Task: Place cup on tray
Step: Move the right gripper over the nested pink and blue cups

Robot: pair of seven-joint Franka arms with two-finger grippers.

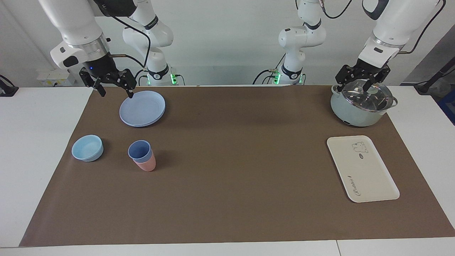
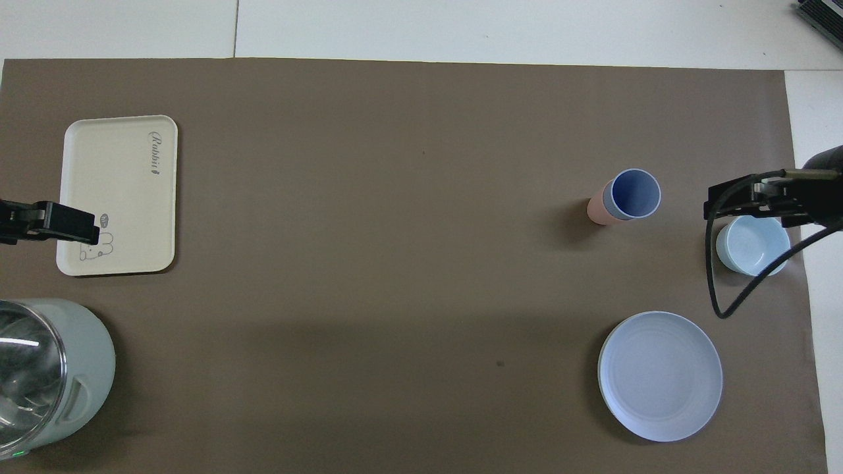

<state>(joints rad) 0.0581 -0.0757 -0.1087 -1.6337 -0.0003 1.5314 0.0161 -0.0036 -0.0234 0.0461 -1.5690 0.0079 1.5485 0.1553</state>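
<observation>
- the cup (image 1: 139,150) is standing upright on the brown mat (image 1: 227,170), toward the right arm's end of the table. it is sitting inside a pink cup (image 1: 146,165) of the same shape, so the two are nested.
- the right gripper (image 1: 114,89) is hanging in the air over the mat's edge, well apart from the round blue plate (image 1: 142,108). its fingers are standing wide apart and are holding nothing.
- the cup is lying farther from the robots than this gripper and well apart from it; the blue plate is lying nearer to the robots than both.
- a shallow light-blue bowl (image 1: 87,148) is sitting beside the nested cups, closer to the table's end.
- the tray (image 1: 362,168) is lying flat toward the left arm's end of the table, well apart from the cup, with nothing on it.
- the left gripper (image 1: 363,79) is hanging high above the table near the tray, clear of the glass lid of a pale green pot (image 1: 360,103). its fingers are also standing open and they are not touching the lid.
- the pot is standing nearer to the robots than the tray.
- in the overhead view the cup (image 2: 633,195) is showing its open mouth, and the tray (image 2: 120,194) is partly covered by the left gripper's tip (image 2: 66,224).
</observation>
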